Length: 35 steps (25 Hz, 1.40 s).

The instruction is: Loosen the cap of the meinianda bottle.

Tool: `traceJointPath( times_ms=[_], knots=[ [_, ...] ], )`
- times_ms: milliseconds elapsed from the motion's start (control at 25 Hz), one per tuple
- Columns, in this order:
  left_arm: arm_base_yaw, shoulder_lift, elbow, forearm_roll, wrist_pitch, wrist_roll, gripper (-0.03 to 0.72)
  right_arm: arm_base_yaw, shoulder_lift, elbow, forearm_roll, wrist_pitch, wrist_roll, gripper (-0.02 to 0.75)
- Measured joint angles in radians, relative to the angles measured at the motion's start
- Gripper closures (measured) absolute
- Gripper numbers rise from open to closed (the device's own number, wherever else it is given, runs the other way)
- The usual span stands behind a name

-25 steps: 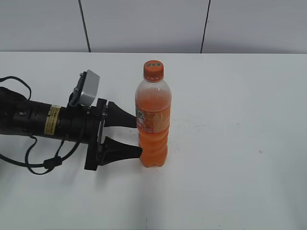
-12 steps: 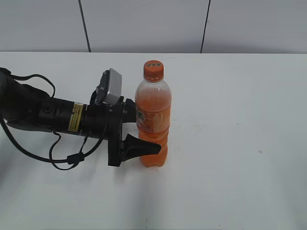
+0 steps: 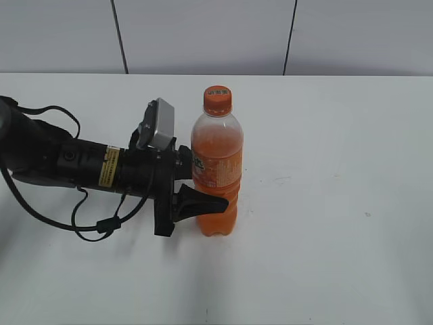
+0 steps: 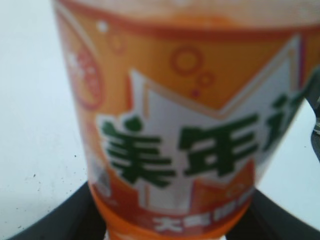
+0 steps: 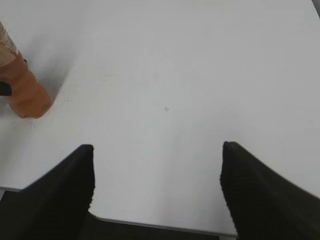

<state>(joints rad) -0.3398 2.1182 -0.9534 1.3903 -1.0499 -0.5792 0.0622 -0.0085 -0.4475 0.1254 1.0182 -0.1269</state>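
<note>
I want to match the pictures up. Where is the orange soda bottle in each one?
Exterior view: slim clear plastic bottle of orange soda, centre, upright.
Left wrist view: its label fills the picture.
Right wrist view: its base, far left edge.
Shared landmark: white table.

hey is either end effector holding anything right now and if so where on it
The left end effector is around the meinianda bottle at its label band and waist; a firm clamp cannot be confirmed. The right end effector is open and empty.

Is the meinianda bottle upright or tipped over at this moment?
Upright: the meinianda bottle stands on the table, cap on top, left claw around its body.
</note>
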Motion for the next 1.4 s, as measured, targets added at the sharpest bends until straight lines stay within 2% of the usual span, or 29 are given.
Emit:
traceJointPath(
  times_ms=[120, 280, 520, 600, 840, 1120, 1200, 1400],
  knots=[
    [0.0, 0.0, 0.0, 0.0, 0.001, 0.0, 0.292, 0.0, 0.058, -0.047, 0.0, 0.001, 0.0, 0.15],
    [0.0, 0.0, 0.0, 0.001, 0.001, 0.0, 0.292, 0.0, 0.258, -0.152, 0.0, 0.009, -0.001, 0.164],
    [0.0, 0.0, 0.0, 0.001, 0.001, 0.0, 0.292, 0.0, 0.664, -0.383, 0.0, 0.051, 0.031, 0.288],
    [0.0, 0.0, 0.0, 0.001, 0.001, 0.0, 0.292, 0.0, 0.797, -0.465, 0.001, 0.074, 0.033, 0.305],
    [0.0, 0.0, 0.0, 0.001, 0.001, 0.0, 0.292, 0.0, 1.19, -0.732, 0.002, 0.172, 0.033, 0.316],
    [0.0, 0.0, 0.0, 0.006, -0.001, 0.0, 0.292, 0.012, 1.46, -1.001, 0.025, 0.193, 0.032, 0.332],
    [0.0, 0.0, 0.0, 0.007, -0.001, 0.0, 0.292, 0.06, 1.496, -1.055, 0.026, 0.193, 0.032, 0.36],
    [0.0, 0.0, 0.0, 0.008, -0.001, 0.0, 0.292, 0.297, 1.572, -1.157, 0.047, 0.193, 0.059, 0.384]
  ],
)
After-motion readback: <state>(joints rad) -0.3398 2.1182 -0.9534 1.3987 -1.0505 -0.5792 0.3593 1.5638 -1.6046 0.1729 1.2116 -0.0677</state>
